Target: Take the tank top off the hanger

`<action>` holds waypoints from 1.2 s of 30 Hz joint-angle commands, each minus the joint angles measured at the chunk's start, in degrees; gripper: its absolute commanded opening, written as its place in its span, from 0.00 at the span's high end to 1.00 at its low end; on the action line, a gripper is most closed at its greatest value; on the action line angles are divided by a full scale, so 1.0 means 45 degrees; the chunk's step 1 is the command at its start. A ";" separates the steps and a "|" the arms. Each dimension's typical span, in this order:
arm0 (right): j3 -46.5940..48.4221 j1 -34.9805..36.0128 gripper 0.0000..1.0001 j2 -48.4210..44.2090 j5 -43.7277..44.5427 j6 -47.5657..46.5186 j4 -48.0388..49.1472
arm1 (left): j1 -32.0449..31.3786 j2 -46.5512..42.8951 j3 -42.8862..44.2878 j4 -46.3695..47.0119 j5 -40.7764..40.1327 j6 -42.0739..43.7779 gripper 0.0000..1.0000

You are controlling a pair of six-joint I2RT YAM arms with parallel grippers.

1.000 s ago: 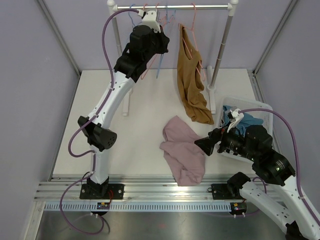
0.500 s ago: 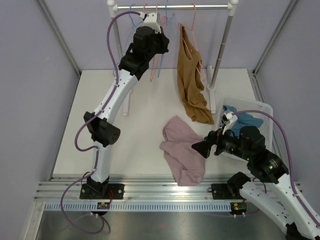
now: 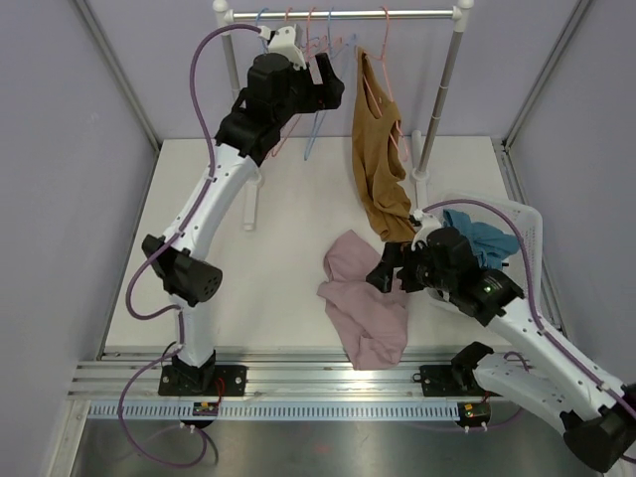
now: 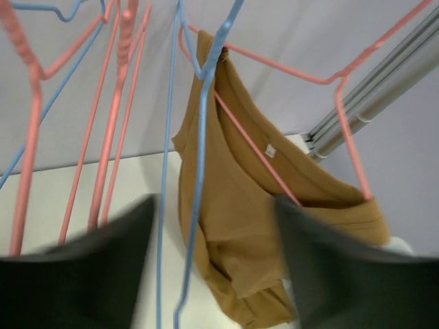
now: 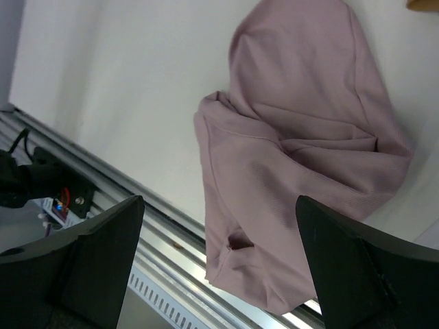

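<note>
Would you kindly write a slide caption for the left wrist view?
Open left gripper among empty hangers, facing the brown tank top on its pink hanger.

Mustard-brown tank top (image 4: 233, 226), hanging bunched and lopsided on pink wire hanger (image 4: 348, 137), on the rail (image 3: 397, 14)
</note>
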 commanded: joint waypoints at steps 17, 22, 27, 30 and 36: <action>0.1235 0.2874 0.11 0.9633 0.4804 0.0912 0.1014 | -0.0931 -1.2401 -1.0756 0.1905 0.1834 -0.0657 0.01; 0.1372 0.2953 0.60 1.1045 0.4064 0.0718 0.1618 | -0.1009 -1.5507 -1.3537 0.0150 0.0879 -0.0599 0.01; 0.1957 0.2953 1.00 0.9547 0.4041 0.0308 0.1077 | -0.1009 -1.8551 -1.5604 -0.2215 -0.0683 -0.0190 0.01; 0.3069 0.2953 1.00 0.8003 0.5483 0.0074 -0.0539 | -0.1009 -1.9919 -1.6486 -0.2783 -0.1288 0.0376 0.01; 0.6193 0.2271 1.00 0.6341 0.9039 -0.0240 -0.4465 | -0.1009 -2.1291 -1.8849 -0.2902 -0.2382 0.0847 0.01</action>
